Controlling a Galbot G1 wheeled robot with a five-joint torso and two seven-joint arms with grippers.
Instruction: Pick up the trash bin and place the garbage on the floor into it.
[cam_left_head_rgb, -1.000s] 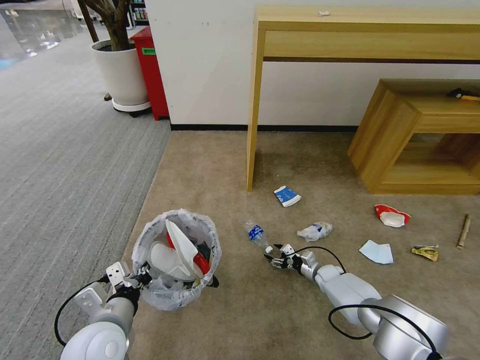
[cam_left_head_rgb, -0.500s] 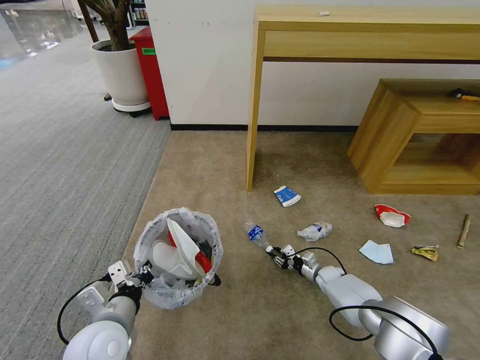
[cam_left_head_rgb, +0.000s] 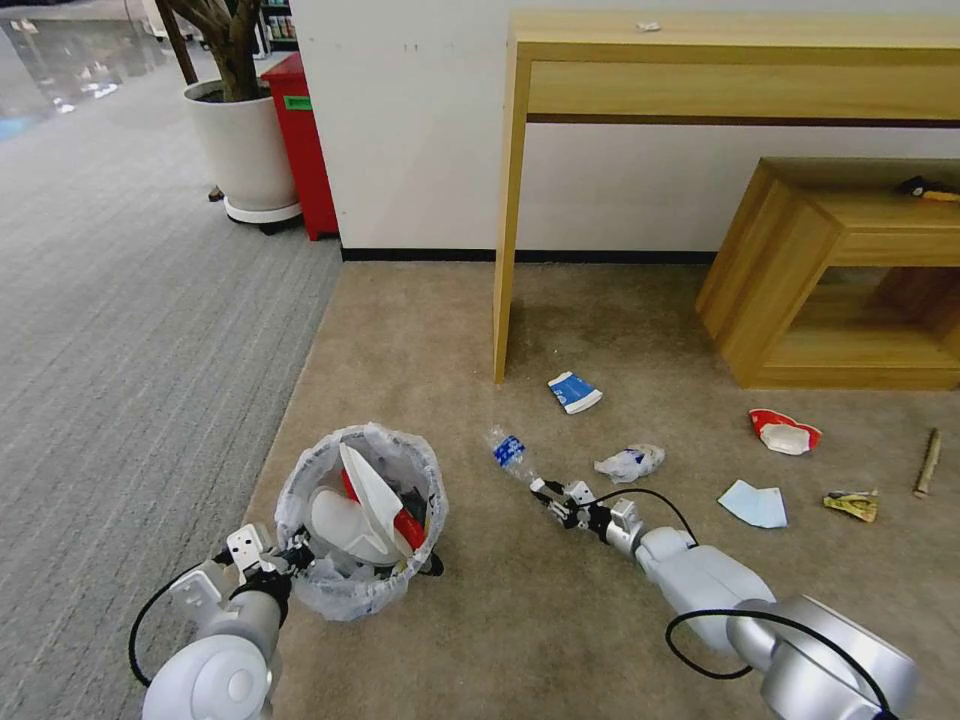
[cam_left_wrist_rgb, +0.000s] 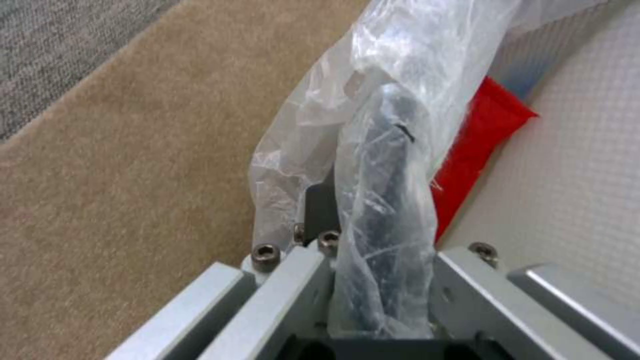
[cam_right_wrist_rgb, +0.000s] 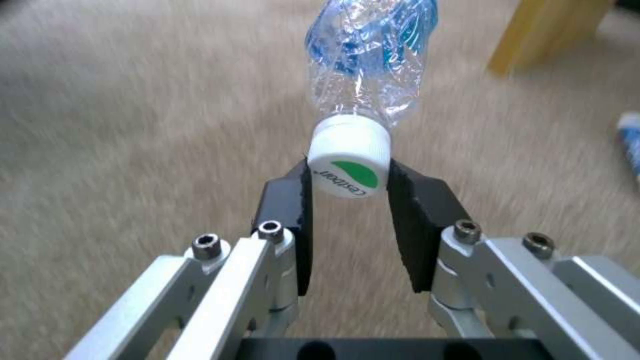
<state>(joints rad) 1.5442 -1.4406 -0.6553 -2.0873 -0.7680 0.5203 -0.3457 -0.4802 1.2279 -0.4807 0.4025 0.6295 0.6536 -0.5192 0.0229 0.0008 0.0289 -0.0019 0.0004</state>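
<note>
Low in the left of the head view, the left gripper (cam_left_head_rgb: 288, 557) is clamped on the bag-lined rim of the trash bin (cam_left_head_rgb: 360, 520), which already holds a white slipper (cam_left_head_rgb: 365, 495) and some red litter. The left wrist view shows the same grip: the bin's rim (cam_left_wrist_rgb: 387, 165) and crinkled bag sit pinched between the closed fingers. Just right of centre, the right gripper (cam_left_head_rgb: 545, 492) has its black pads tight on the white cap of a crushed plastic bottle (cam_left_head_rgb: 510, 452); the right wrist view shows the cap (cam_right_wrist_rgb: 348, 159) squeezed between both pads. Across the right of the beige floor (cam_left_head_rgb: 420, 340) lie a blue-white carton (cam_left_head_rgb: 575, 392), a crumpled plastic bag (cam_left_head_rgb: 630, 463), a red-white cup (cam_left_head_rgb: 784, 432), a blue mask (cam_left_head_rgb: 754, 503), a crumpled wrapper (cam_left_head_rgb: 852, 505) and a wooden stick (cam_left_head_rgb: 928, 462).
</note>
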